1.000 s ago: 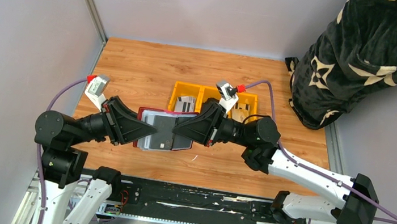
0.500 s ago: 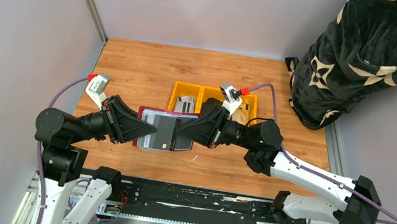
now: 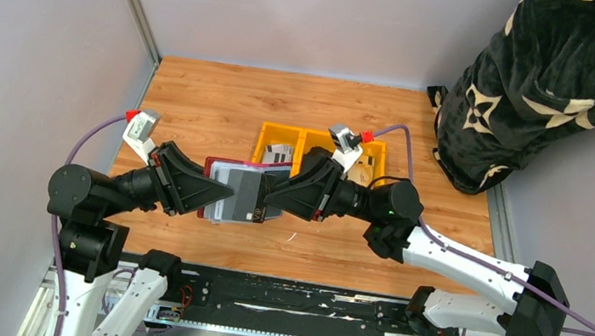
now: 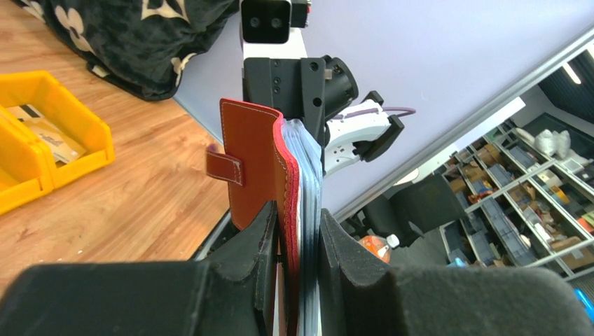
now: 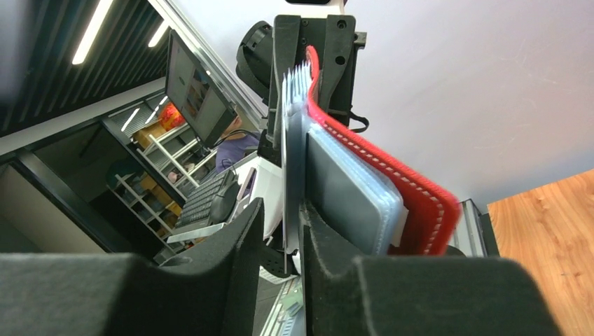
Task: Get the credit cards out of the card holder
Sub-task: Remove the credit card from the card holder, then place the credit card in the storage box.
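The dark red card holder hangs open above the table between both arms. My left gripper is shut on its cover and sleeve stack; in the left wrist view the holder stands edge-on between the pads. My right gripper comes from the right. In the right wrist view its jaws stand slightly apart around a thin grey card or sleeve edge, which lies against the right pad. The pale sleeves and red cover lie outside the jaws. A dark card face shows on top.
A yellow three-part bin stands just behind the holder, with cards in its compartments; it also shows in the left wrist view. A black patterned blanket bundle fills the far right corner. Grey walls close the left and back.
My right gripper has pushed a little left, further onto the holder's sleeves. My left arm has barely moved, still holding the holder.
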{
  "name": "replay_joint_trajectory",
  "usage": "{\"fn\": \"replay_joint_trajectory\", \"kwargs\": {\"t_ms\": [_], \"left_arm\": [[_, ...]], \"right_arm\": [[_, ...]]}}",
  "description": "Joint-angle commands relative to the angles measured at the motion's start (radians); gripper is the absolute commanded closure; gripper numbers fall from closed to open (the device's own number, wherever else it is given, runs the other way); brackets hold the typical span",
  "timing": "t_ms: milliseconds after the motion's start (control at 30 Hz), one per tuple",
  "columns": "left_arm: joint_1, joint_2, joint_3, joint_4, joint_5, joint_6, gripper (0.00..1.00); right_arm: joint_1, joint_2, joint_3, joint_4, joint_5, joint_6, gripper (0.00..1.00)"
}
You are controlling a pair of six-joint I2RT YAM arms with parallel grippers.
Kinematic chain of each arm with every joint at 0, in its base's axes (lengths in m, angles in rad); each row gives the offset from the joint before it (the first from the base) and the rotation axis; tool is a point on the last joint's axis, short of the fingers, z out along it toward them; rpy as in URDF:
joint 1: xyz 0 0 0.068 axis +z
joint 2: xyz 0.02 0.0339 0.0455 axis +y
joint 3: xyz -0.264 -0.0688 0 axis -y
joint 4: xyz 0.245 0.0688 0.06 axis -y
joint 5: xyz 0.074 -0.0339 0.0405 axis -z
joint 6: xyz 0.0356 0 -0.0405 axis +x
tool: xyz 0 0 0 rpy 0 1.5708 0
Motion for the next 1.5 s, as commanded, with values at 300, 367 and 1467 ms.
{"fn": "replay_joint_trajectory", "kwargs": {"t_ms": [300, 367, 1467], "left_arm": [[0.001, -0.012, 0.029, -0.021, -0.032, 0.032, 1.00], [0.001, -0.013, 0.029, -0.024, -0.031, 0.038, 1.00], [0.001, -0.001, 0.078, -0.078, -0.035, 0.127, 1.00]], "right_arm": [[0.017, 0.043, 0.056, 0.069, -0.030, 0.013, 0.93], [0.002, 0.019, 0.041, 0.045, -0.026, 0.010, 1.00], [-0.647, 0.251, 0.228, -0.973, 0.069, -0.396, 1.00]]}}
